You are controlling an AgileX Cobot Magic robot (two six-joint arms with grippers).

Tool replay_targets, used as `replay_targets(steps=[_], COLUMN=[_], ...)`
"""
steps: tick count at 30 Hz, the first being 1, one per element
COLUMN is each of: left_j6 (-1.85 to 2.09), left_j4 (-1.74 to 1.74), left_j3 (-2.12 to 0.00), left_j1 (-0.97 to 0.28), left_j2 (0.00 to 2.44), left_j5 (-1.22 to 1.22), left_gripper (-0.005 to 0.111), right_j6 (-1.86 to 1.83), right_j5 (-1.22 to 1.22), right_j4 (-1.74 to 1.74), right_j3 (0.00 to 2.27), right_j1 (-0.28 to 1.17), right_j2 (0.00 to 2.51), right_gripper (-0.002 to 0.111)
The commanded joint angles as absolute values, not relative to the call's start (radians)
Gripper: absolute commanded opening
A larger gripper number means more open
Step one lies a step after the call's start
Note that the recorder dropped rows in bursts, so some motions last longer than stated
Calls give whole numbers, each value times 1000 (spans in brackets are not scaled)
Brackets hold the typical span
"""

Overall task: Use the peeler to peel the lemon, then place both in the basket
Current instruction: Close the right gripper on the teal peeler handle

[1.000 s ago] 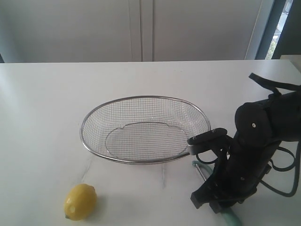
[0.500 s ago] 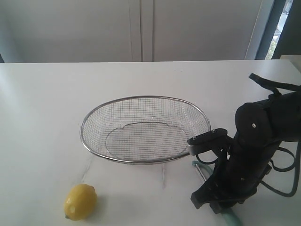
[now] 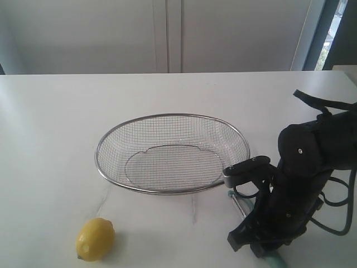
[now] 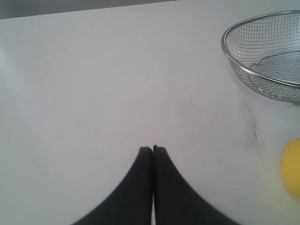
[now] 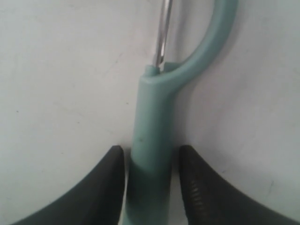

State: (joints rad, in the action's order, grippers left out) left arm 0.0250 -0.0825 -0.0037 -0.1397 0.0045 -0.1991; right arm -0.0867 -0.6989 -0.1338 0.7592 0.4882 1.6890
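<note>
Teal handle dead centre: the peeler (image 5: pixel 152 122) lies flat on the tabletop (image 3: pixel 56 123), and the right gripper (image 5: pixel 151 154) straddles it, jaws spread, one black finger (image 5: pixel 105 187) on each side with slim gaps showing. Nothing is clamped yet. Lining up along the handle looks deliberate, since a squeeze here would leave the loop head and blade free out front for peeling. The right arm (image 3: pixel 307 167) is folded low beside the right end of the basket (image 3: pixel 167 191), wrist tipped down at the tabletop. The lemon (image 3: pixel 95 239) sits unpeeled, well apart, at the near left. The left gripper (image 4: pixel 153 149) is pressed closed and empty above bare tabletop, parked until needed, I'd judge.
</note>
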Motion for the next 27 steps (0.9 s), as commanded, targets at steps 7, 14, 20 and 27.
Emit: replay_targets(steps=[7, 14, 20, 27], left_j6=[27, 27, 27, 27], left_j4=[-85, -85, -85, -85], left_j3=[0, 0, 0, 0], left_j1=[-141, -141, -141, -141], left_j2=[0, 0, 0, 0], left_j5=[-195, -195, -195, -195], left_gripper=[0, 0, 0, 0], right_j6=[-83, -83, -46, -44], right_j5=[-704, -704, -701, -703], right_j4=[-130, -134, -134, -134], right_j3=[755, 755, 755, 755], right_j1=[487, 487, 487, 487], right_j2=[1690, 1690, 1712, 1770], right_gripper=[38, 38, 34, 5])
